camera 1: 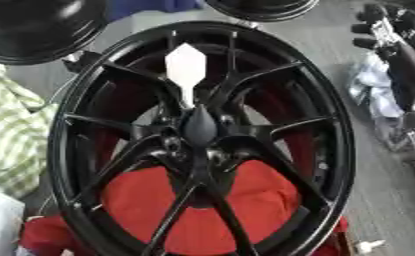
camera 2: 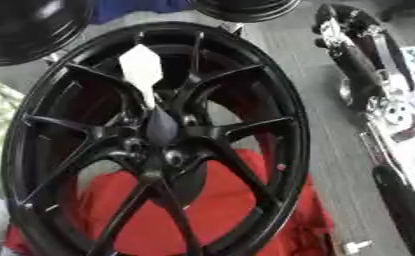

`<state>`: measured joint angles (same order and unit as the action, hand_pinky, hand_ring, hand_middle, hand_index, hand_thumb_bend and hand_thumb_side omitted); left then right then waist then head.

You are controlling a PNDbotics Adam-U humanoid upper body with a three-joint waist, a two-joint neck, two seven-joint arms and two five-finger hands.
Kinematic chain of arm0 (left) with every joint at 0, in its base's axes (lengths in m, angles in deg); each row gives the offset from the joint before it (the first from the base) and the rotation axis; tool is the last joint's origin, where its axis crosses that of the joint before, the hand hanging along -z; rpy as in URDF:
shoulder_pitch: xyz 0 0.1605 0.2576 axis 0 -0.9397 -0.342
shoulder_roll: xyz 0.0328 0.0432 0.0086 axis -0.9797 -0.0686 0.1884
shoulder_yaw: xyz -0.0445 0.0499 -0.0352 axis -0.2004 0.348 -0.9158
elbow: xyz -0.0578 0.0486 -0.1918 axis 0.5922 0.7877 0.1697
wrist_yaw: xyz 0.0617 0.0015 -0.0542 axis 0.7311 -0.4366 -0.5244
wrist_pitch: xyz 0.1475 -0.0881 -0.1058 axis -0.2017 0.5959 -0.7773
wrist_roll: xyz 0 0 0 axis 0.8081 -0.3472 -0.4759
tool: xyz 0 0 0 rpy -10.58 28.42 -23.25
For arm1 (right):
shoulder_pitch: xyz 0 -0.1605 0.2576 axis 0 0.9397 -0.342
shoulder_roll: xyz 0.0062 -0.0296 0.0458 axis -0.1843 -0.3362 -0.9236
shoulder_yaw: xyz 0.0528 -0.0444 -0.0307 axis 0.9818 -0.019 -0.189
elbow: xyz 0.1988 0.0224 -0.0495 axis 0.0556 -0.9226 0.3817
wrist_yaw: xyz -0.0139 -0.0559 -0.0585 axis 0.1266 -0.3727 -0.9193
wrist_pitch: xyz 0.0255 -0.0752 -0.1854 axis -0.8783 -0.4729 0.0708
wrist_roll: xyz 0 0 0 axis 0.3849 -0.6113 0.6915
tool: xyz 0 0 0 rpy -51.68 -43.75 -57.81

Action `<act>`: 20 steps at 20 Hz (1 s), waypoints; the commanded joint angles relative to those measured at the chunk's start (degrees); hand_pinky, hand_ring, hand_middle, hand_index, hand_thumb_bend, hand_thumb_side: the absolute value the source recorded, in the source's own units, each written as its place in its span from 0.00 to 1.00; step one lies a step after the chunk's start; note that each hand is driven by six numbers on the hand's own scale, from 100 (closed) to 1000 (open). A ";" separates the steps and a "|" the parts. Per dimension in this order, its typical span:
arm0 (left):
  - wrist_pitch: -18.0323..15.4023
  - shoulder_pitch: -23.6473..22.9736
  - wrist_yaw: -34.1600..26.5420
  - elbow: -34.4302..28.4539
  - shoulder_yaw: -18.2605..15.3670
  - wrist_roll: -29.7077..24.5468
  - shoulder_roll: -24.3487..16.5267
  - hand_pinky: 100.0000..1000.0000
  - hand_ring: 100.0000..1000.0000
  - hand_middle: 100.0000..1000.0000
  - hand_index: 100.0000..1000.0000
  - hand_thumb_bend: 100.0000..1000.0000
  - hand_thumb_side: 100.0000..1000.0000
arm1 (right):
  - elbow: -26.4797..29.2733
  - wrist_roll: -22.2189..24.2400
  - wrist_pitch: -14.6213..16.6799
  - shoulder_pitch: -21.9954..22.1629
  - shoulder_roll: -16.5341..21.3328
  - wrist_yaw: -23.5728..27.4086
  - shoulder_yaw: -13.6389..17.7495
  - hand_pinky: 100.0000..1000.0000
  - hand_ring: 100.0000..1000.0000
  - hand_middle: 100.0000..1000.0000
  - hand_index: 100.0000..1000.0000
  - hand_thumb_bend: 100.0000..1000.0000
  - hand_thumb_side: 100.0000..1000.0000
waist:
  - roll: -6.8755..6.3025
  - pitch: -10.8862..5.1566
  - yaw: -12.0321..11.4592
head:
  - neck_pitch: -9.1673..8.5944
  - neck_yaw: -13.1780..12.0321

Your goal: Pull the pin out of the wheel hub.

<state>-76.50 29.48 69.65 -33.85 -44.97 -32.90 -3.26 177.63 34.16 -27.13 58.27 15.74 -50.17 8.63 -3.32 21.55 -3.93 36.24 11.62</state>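
While nothing grips the pin, the scene reads as follows, left to right. At left lies a green checked cloth (camera 1: 9,135); above it sits a second dark rim (camera 1: 35,30). The wheel (camera 1: 202,135) fills the centre, black, multi-spoke, resting on red cloth (camera 1: 202,205). The pin (camera 1: 187,70) stands in the hub (camera 1: 200,127): a white, flat, pointed head narrowing to a stem that enters a dark cone at the hub centre. At right, the right arm comes in from the upper corner, and its hand (camera 2: 337,30) is well apart from the pin; its fingers are released. The left hand appears in neither view.

Risks, as judgement: the hand must cross the rim and drop between spokes, so a low approach could strike either. A pull off the stem's line could jam the pin or tip the wheel on the soft cloth. A pinch on the flat head could slip.

No brand, label or writing is legible.
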 commanded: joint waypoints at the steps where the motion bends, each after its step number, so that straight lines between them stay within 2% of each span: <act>1: -0.17 0.77 1.24 -1.22 -0.04 -0.61 -3.26 0.75 0.58 0.56 0.70 0.76 0.46 | 1.38 -0.02 -0.02 -0.30 1.98 0.08 0.47 0.77 0.76 0.72 0.75 0.12 0.48 | 0.06 -1.02 -0.01 | 0.53 0.45; 3: -1.15 2.53 2.43 -1.22 1.74 -1.74 -5.13 0.75 0.58 0.56 0.71 0.75 0.46 | 1.72 0.01 0.00 0.59 3.32 -0.36 0.51 0.77 0.76 0.72 0.75 0.12 0.48 | -0.72 -1.49 0.30 | 0.87 0.97; 5: -1.42 4.50 4.05 -1.22 4.34 -3.35 -7.75 0.75 0.58 0.56 0.71 0.75 0.46 | 1.72 -0.21 -0.13 1.20 4.03 -0.43 0.75 0.77 0.76 0.72 0.75 0.12 0.49 | -0.85 -1.82 0.42 | 0.53 0.77; 7: -0.48 5.88 5.75 -1.22 6.86 -5.05 -10.51 0.75 0.58 0.56 0.71 0.74 0.46 | 1.66 -0.35 -0.36 1.64 4.25 -0.46 0.83 0.77 0.76 0.72 0.76 0.11 0.49 | -0.81 -2.18 0.50 | 0.31 0.02; 9: 0.51 7.52 7.52 -1.22 8.71 -6.81 -13.38 0.75 0.58 0.56 0.71 0.73 0.46 | 2.07 -0.45 -0.28 1.92 4.48 0.08 1.16 0.77 0.76 0.72 0.75 0.11 0.48 | -0.79 -2.22 0.34 | -0.69 -0.44; 13: 0.77 11.53 11.04 -0.82 11.47 -10.33 -19.11 0.76 0.60 0.57 0.72 0.70 0.47 | 2.83 -0.54 -0.07 2.54 5.11 0.67 1.39 0.77 0.76 0.72 0.75 0.11 0.48 | -1.02 -3.26 1.30 | 0.04 -0.72; 16: -0.30 14.79 13.85 1.74 13.66 -13.15 -23.68 0.76 0.61 0.58 0.73 0.69 0.47 | 3.13 -0.43 -0.21 2.64 5.37 0.59 1.33 0.77 0.76 0.71 0.75 0.11 0.48 | -0.87 -3.35 2.10 | 0.41 -0.70; 20: -3.54 18.25 15.42 5.62 17.19 -16.81 -29.64 0.77 0.63 0.59 0.73 0.65 0.46 | 3.29 -0.22 -0.42 2.60 5.31 0.57 1.07 0.77 0.76 0.71 0.75 0.11 0.48 | -0.83 -3.17 2.76 | 0.58 -1.65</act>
<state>-79.23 46.83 84.42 -28.82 -28.18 -48.65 -29.19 179.73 33.92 -27.44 61.30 19.21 -50.02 9.34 -4.42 19.43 -1.11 36.73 10.35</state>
